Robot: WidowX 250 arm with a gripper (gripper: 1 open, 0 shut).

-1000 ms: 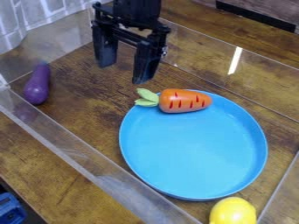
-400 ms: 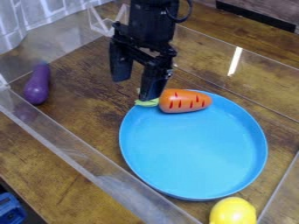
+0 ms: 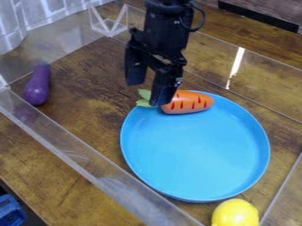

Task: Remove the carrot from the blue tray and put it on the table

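My claw (image 3: 150,84) hung spread wide, grasping nothing, poised over the leafy end of the carrot (image 3: 186,103). The carrot lay on the far rim of the blue tray (image 3: 195,185) (not lifted at all). So nothing was done: the grab, the lift and the drop onto the desk (image 3: 83,113) all remained.

You won't find any writing here — no label, brand, number or sign can be read on anything in view.
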